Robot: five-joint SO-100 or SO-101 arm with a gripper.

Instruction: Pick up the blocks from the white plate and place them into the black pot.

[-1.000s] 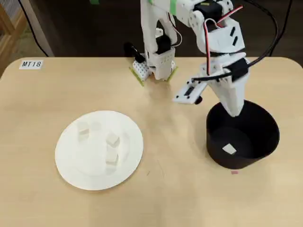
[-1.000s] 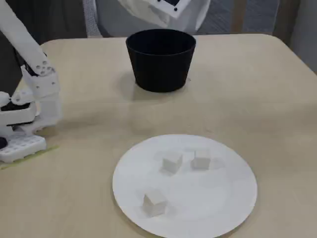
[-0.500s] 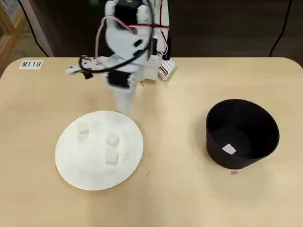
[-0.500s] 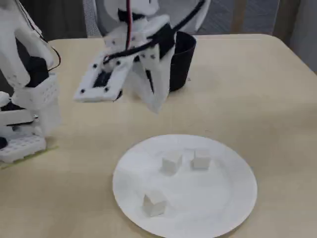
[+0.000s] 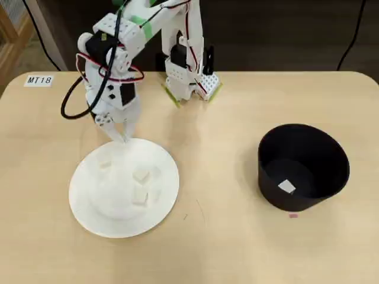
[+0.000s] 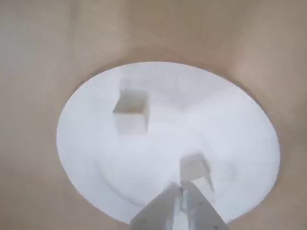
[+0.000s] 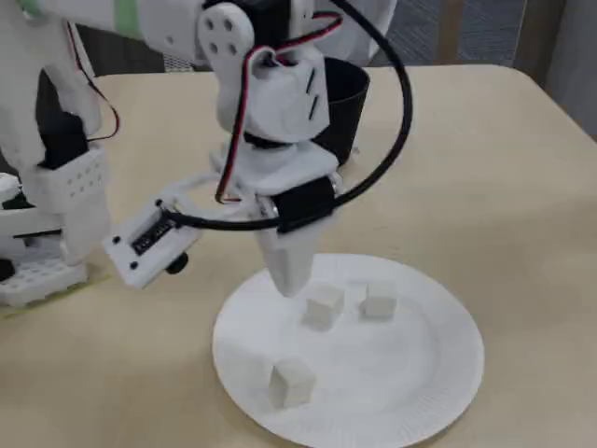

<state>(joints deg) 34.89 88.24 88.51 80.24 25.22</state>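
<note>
- Over the white plate (image 5: 89, 198), at its 12 o'clock rim in the overhead view, our gripper (image 5: 125, 139) hangs with its jaws pressed together, pinching nothing.
- White on white, the blocks (image 7: 324, 305) are hard to count from overhead; the fixed view shows us three.
- Inside the black pot (image 5: 328, 160), at the plate's 3 o'clock, one block (image 5: 286, 187) lies.
- At 11 o'clock we see a label (image 5: 39, 80).

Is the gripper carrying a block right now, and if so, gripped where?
Nothing is held. The gripper hangs shut and empty over the white plate; three blocks lie loose on it.
</note>
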